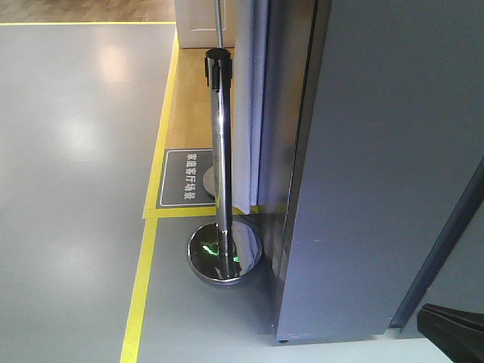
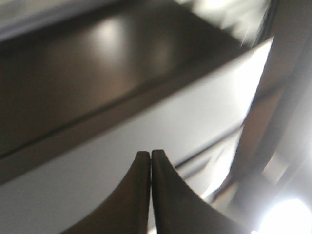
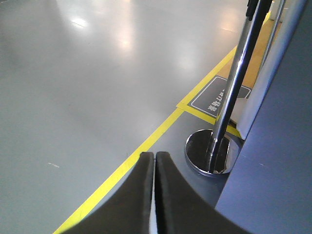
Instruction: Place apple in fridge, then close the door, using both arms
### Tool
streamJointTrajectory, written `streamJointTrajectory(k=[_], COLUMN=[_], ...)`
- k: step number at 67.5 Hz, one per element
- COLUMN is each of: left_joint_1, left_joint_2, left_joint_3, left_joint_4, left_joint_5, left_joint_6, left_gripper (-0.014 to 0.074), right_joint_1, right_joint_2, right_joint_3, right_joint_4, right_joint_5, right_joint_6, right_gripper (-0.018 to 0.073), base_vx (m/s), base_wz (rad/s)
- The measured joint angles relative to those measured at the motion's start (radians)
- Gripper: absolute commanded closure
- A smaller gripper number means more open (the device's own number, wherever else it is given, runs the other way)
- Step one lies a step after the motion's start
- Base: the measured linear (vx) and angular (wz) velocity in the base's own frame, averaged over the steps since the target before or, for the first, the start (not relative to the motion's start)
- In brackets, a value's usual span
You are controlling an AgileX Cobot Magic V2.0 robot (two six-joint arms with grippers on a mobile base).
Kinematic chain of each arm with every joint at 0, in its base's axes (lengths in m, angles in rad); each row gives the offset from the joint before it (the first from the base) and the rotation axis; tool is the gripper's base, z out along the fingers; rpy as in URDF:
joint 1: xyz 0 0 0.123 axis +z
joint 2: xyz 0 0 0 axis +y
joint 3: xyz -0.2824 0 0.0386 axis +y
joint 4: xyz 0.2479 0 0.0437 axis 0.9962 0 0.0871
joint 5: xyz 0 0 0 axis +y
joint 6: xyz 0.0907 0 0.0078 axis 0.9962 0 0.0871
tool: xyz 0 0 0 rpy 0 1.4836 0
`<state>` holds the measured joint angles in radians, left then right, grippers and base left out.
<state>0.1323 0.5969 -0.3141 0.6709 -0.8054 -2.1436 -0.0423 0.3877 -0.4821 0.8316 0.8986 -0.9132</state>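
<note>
Two grippers showing, both pressed together with nothing between the fingers: left gripper (image 2: 150, 155) pointing at a blurry dark slab with a pale band under it, right gripper (image 3: 155, 156) hanging over the grey floor (image 3: 87, 83). No telling what that blurry dark surface in the left wrist view is, too smeared. Not seeing the apple in any view, so can't say where it is sitting. Fridge (image 1: 378, 189) filling the right side of the front view as a tall dark grey block, standing right on the floor; can't tell from here whether the door is shut or ajar. Just beside its left edge, a chrome barrier post (image 1: 219, 166) rising from a round shiny base (image 1: 224, 254), black cap on top. Same post leaning across the right wrist view, base close to the grey block's corner. Yellow tape line (image 1: 140, 295) running along the floor, framing a dark floor sign (image 1: 187, 178) with white characters behind the post. White curtain (image 1: 248, 106) hanging between post and fridge.
</note>
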Motion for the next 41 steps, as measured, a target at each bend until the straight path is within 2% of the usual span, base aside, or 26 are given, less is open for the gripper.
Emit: streamJointTrajectory(k=[4, 8, 14, 18, 22, 32, 37, 41], left_joint_1=[0.0, 0.0, 0.0, 0.0, 0.0, 0.0, -0.006, -0.009], left_joint_2=[0.0, 0.0, 0.0, 0.0, 0.0, 0.0, -0.008, -0.025], left_joint_3=[0.0, 0.0, 0.0, 0.0, 0.0, 0.008, 0.044, 0.092], left_joint_4=[-0.102, -0.166, -0.211, -0.214, -0.208, -0.147, -0.153, -0.187], left_joint_5=[0.011, 0.017, 0.031, 0.054, 0.075, 0.128, 0.133, 0.151], left_joint_6=[0.0, 0.0, 0.047, 0.142, 0.277, 0.811, 0.964, 1.093], left_gripper=[0.0603, 0.0603, 0.0603, 0.0603, 0.0603, 0.0603, 0.0603, 0.0603], right_joint_1=[0.0, 0.0, 0.0, 0.0, 0.0, 0.0, 0.0, 0.0], right_joint_2=[0.0, 0.0, 0.0, 0.0, 0.0, 0.0, 0.0, 0.0], right_joint_3=[0.0, 0.0, 0.0, 0.0, 0.0, 0.0, 0.0, 0.0], right_joint_4=[0.0, 0.0, 0.0, 0.0, 0.0, 0.0, 0.0, 0.0], right_joint_5=[0.0, 0.0, 0.0, 0.0, 0.0, 0.0, 0.0, 0.0], right_joint_6=[0.0, 0.0, 0.0, 0.0, 0.0, 0.0, 0.0, 0.0], right_gripper=[0.0564, 0.0564, 0.0564, 0.0564, 0.0564, 0.0564, 0.0564, 0.0564], base_vx=[0.0, 0.0, 0.0, 0.0, 0.0, 0.0, 0.0, 0.0], base_wz=[0.0, 0.0, 0.0, 0.0, 0.0, 0.0, 0.0, 0.0])
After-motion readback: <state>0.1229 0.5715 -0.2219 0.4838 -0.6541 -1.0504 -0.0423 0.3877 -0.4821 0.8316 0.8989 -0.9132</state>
